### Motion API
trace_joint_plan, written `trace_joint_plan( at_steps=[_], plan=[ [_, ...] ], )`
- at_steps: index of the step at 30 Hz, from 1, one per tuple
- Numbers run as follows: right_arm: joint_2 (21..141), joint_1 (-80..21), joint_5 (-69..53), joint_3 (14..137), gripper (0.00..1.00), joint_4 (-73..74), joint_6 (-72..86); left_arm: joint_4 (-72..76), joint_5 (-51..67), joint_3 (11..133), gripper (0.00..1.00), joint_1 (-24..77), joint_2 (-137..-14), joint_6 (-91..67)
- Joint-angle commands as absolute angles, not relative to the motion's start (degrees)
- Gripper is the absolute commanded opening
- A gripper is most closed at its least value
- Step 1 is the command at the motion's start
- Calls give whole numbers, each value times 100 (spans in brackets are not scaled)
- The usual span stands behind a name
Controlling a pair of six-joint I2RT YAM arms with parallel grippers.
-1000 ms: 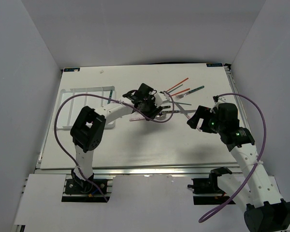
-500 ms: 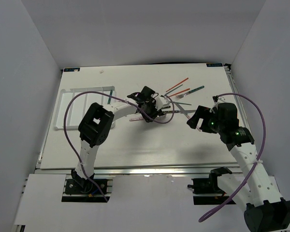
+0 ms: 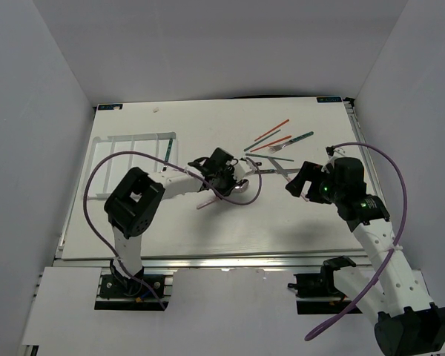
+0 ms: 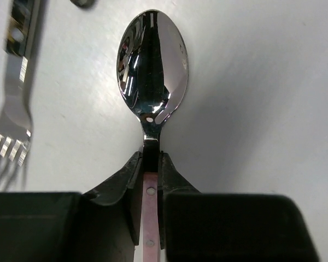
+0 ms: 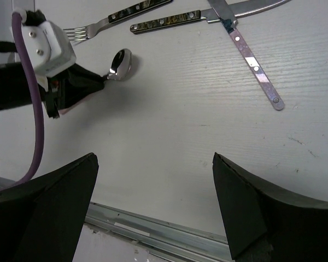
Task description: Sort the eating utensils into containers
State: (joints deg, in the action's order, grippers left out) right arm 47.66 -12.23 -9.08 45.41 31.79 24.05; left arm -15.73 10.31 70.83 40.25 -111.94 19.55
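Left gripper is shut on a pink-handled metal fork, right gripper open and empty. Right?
Wrong utensil: the left gripper is shut on a pink-handled metal spoon, not a fork; the left wrist view shows its oval bowl ahead of the jaws. The right gripper is open and empty, as stated.

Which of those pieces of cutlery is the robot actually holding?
The pink-handled spoon, pinched in the left gripper; the other utensils lie loose.

Left gripper pinched, right gripper agape.
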Motion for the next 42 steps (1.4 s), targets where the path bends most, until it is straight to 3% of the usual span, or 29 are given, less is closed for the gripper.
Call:
trace_joint_plan(
  at_steps=[1,6,9,14,18,25,33,35,39,42],
  plan=[
    [4667,-1222,-1037,4491,89,2874,2505,-1705,687,6768,0,4227,-10610,1601],
    [4614,-1213,-1037,4430,89,2830,2549,-1574,-16,6548,0,4254,-9845,1073],
    [4614,-1222,-1002,4412,89,2848,2523,-1503,-1087,6513,0,4210,-9265,783],
    [4658,-1222,-1019,4430,89,2813,2505,-2345,-1915,7328,0,3473,-9333,563],
    [4711,-1222,-1090,4421,89,2760,2540,-2645,-1820,8215,0,2280,-9981,378],
    [4808,-1222,-1020,4403,89,2768,2505,-2945,-1433,9254,0,1451,-11275,141],
    [4904,-1222,-1028,4377,89,2716,2479,-2427,-1090,8500,1,1266,-11233,-334],
    [4939,-1213,-1055,4360,89,2646,2496,-2234,-1116,8141,6,1257,-11084,-439],
    [5010,-1222,-1178,4333,89,2549,2531,-2223,-1195,8094,39,1257,-11065,-518],
    [5063,-1222,-1160,4394,89,2601,2523,-2382,-1274,8252,52,1257,-11031,-510]
  ],
)
